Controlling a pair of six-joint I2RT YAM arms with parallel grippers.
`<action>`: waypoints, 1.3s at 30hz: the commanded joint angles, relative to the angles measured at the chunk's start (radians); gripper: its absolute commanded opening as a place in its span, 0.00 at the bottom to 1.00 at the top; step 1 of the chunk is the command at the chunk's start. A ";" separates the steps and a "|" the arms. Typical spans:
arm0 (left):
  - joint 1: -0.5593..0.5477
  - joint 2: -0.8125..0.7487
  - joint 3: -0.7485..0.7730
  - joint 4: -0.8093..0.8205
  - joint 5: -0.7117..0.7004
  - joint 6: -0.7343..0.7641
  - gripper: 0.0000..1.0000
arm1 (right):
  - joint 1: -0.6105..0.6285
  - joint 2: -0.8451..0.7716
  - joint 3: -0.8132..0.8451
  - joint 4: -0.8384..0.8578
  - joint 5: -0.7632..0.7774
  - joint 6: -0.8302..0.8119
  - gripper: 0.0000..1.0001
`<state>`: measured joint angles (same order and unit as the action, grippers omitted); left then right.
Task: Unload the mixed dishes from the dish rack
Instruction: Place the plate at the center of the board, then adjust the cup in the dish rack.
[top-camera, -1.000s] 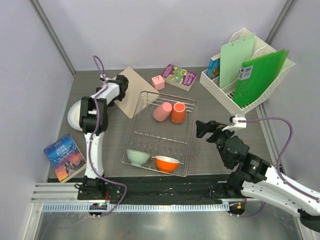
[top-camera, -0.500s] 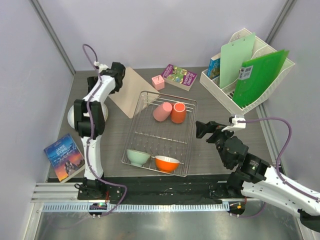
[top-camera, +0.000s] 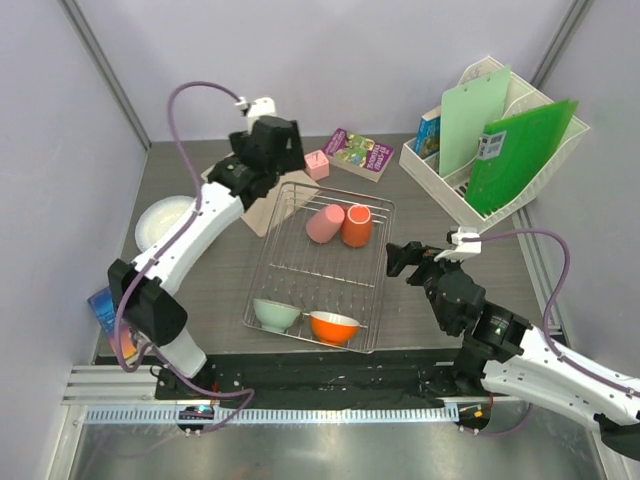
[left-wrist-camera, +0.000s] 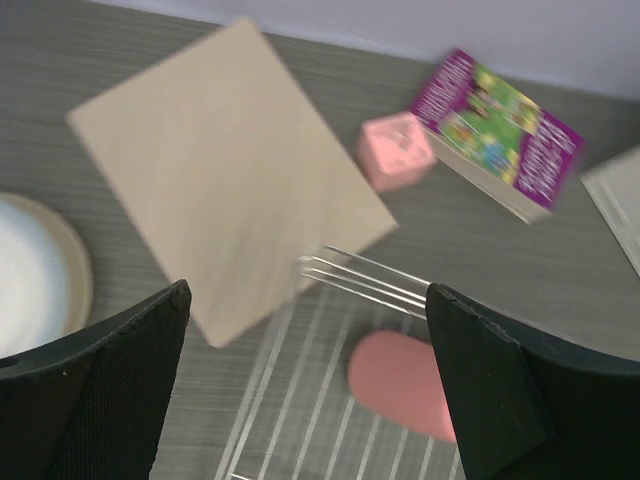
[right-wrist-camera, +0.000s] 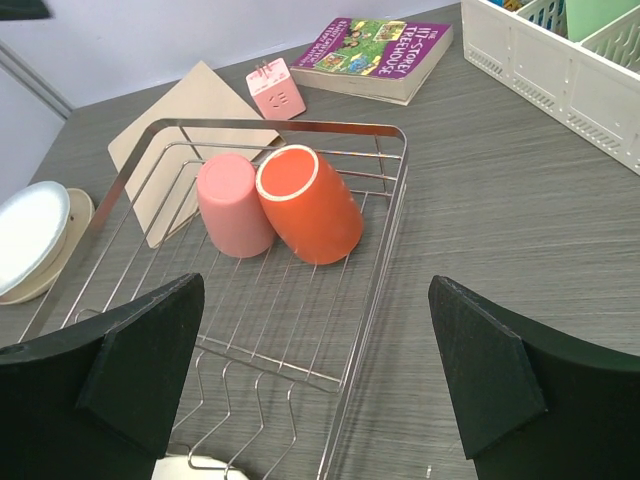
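The only print you can read is on the purple book (right-wrist-camera: 375, 45) beyond the dish rack (top-camera: 384, 262). In the right wrist view its front cover says "STORY TREEHOUSE", with a number before it that is too small to make out. The white label on the green folder (top-camera: 520, 150) in the white file organizer (top-camera: 435, 180) is illegible. So is the cover of the other book (top-camera: 98, 302), which is half hidden behind your left arm (top-camera: 190, 235).

The pink cup (top-camera: 325, 223) and orange cup (top-camera: 356, 226) lean upside down, touching, at the rack's far end. The right wrist view shows the orange cup's base most plainly. Only the top view shows the mint-green bowl (top-camera: 276, 314) and orange bowl (top-camera: 334, 326) in full, upright and side by side at the near end. The stacked plates (top-camera: 165, 222) sit on the table (top-camera: 420, 215) to the left of the rack, close to the wall.

Your left gripper (left-wrist-camera: 308, 290) has its fingers spread wide with nothing between them. Its blurred view looks down on the rack's far-left corner, the tan board (left-wrist-camera: 230, 170) and the pink plug cube (left-wrist-camera: 395, 150). Your right gripper (right-wrist-camera: 315, 285) is just as wide and empty. From above it sits just beside the rack's right rim, about midway along.

For room to move, there is a bare strip of table between that right rim and the organizer. At the far-left corner the board overlaps the rack wire in both wrist views, and you cannot tell whether they touch.
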<state>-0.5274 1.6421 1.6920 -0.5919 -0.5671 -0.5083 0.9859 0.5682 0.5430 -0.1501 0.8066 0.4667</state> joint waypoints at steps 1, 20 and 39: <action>-0.104 0.112 0.047 0.049 0.159 0.080 0.98 | -0.001 0.021 0.051 0.053 0.031 -0.017 1.00; -0.201 0.314 0.100 0.001 0.168 0.085 1.00 | -0.001 0.065 0.052 0.057 0.020 0.001 1.00; -0.247 0.360 0.063 -0.020 0.196 0.056 1.00 | -0.001 0.076 0.043 0.064 0.019 0.001 1.00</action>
<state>-0.7639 1.9724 1.7535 -0.5976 -0.3752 -0.4397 0.9859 0.6548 0.5621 -0.1356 0.8062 0.4622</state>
